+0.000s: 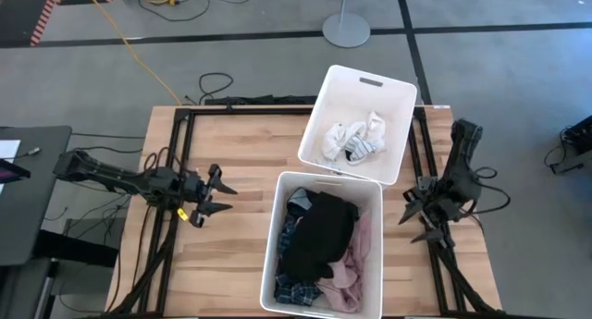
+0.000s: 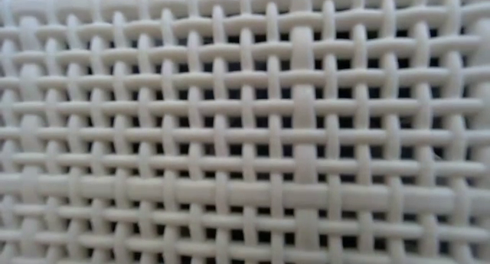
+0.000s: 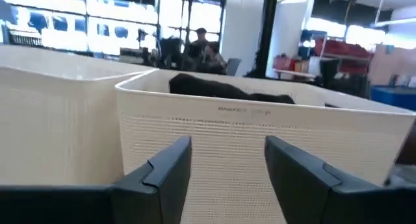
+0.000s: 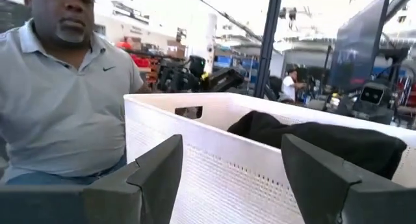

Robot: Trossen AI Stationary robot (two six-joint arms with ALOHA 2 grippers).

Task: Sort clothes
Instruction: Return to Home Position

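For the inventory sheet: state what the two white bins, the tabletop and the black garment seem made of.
Far bin and near bin: white plastic by the look, smooth moulded rims, finely perforated walls. Tabletop: pale wood, plank seams showing, finish probably matte. Black garment: soft matte cloth, slumped in folds; fibre cannot be told.

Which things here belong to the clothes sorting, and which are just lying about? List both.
Job: black piece, pink piece, blue plaid shirt in the near bin; white socks in the far bin; left gripper and right gripper, both open.
Lying about: yellow cable, round stand base, on the floor.
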